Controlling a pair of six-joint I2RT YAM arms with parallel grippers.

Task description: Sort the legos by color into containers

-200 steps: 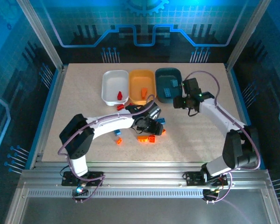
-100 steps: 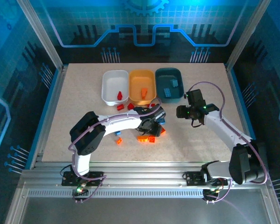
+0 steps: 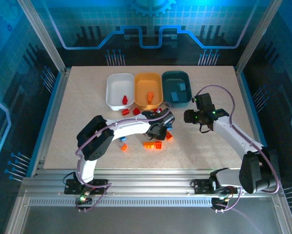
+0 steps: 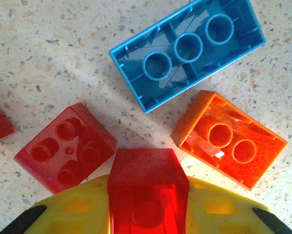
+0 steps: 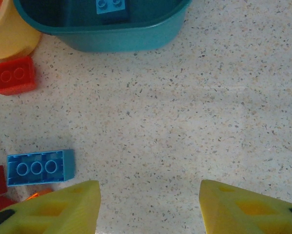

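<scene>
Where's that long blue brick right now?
The long blue brick lies upside down, upper right in the left wrist view, just above an orange brick.

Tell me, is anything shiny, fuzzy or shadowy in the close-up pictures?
Left wrist view: the red brick at the bottom glows and looks soft, close to the lens; the blue brick and orange brick are sharp, casting shadows leftwards. Right wrist view: even light, no glare, the yellow gripper fingers blurred at the bottom.

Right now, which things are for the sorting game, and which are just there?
For the job: red brick in the left gripper, blue brick, orange brick, white tray, orange-yellow tray, teal tray.
Just there: table, metal frame.
</scene>
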